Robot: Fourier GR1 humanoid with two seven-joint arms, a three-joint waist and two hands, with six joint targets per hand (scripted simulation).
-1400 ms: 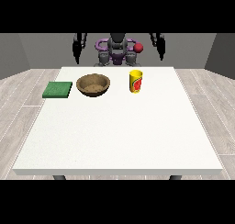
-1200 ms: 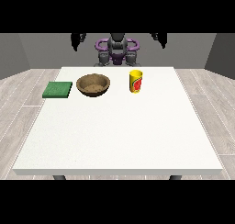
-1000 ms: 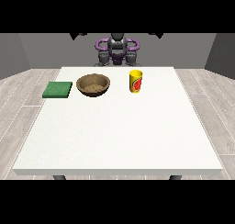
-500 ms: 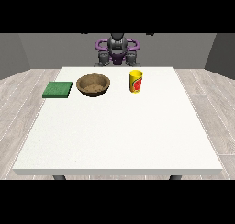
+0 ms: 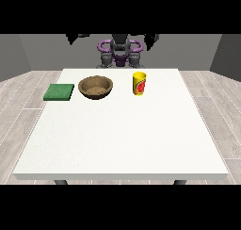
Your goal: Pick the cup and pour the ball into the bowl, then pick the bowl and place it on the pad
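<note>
- You are at the start: nothing is picked yet. The yellow cup stands upright on the white table, toward the far side and right of the middle.
- The brown bowl sits well apart from the cup, at its left, and the green pad lies just beside the bowl, further left.
- Both hands are raised high at the top edge of the view, above the table. The hand at the view's right and the hand at the view's left hold nothing; how their fingers lie I cannot tell, they are too small and partly cut off.
- For the reach, I would bring down the hand at the view's right, because it is nearer to the cup. Approach from the side and keep the cup upright so that the ball stays inside.
- The ball itself is not visible; I suppose it is in the cup.
- Count: one cup, one bowl, one pad, two hands.
</note>
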